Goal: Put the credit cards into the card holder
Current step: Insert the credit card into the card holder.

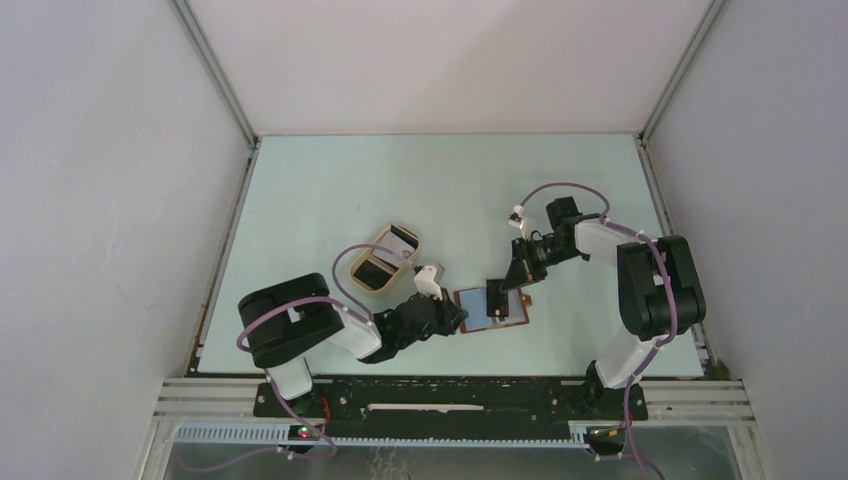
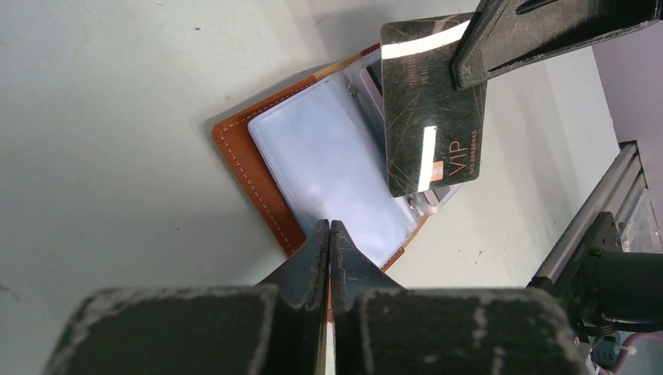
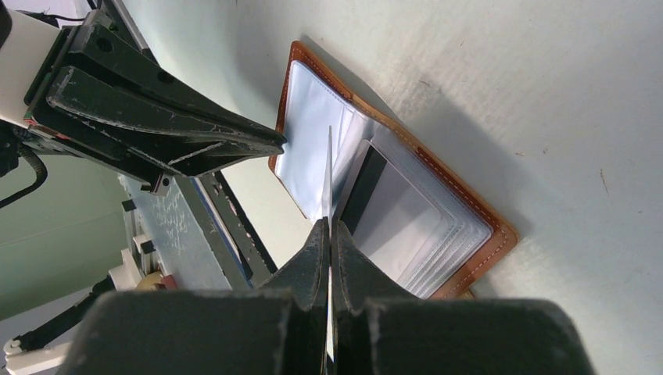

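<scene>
Right hand (image 3: 329, 228) pinches thin, stiff, slippery credit card (image 2: 426, 133) by one edge over card holder (image 2: 242, 156); left hand (image 2: 329, 229) closed

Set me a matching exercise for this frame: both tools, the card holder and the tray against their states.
Things:
1. left tool
2. right tool
3. card holder
4. oval tray

States:
a. shut on the dark VIP card
b. lies open on the table, clear sleeves showing
c. shut, tips at the holder's edge
d. has loose cards in it, apart from the holder

Pairs: 1-c, 2-a, 3-b, 4-d
</scene>
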Controlling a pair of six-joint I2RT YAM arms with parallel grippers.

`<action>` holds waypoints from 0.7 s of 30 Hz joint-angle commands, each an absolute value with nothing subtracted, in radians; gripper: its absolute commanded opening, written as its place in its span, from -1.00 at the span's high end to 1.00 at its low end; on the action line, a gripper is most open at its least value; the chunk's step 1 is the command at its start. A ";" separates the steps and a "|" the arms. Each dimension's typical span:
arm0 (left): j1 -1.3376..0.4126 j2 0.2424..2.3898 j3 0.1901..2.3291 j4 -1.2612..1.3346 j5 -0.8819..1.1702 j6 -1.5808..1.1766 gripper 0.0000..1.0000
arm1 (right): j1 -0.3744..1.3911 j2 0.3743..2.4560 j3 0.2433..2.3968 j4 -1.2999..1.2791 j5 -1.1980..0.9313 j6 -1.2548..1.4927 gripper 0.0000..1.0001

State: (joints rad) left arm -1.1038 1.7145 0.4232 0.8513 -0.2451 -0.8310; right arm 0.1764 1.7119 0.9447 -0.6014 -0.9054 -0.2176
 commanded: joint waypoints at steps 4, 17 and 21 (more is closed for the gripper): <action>-1.109 1.692 0.449 0.827 -0.279 -0.828 0.93 | 0.170 1.723 0.969 -0.598 -0.933 -0.206 1.00; -1.109 1.694 0.449 0.827 -0.280 -0.828 0.94 | 0.168 1.769 0.997 -0.637 -0.910 -0.197 1.00; -1.109 1.692 0.448 0.828 -0.281 -0.830 0.95 | 0.169 1.781 0.999 -0.644 -0.902 -0.190 1.00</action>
State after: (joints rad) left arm -1.1042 1.7145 0.4232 0.8509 -0.2516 -0.8310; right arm 0.1715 1.7718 0.9699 -0.6224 -0.9142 -0.2016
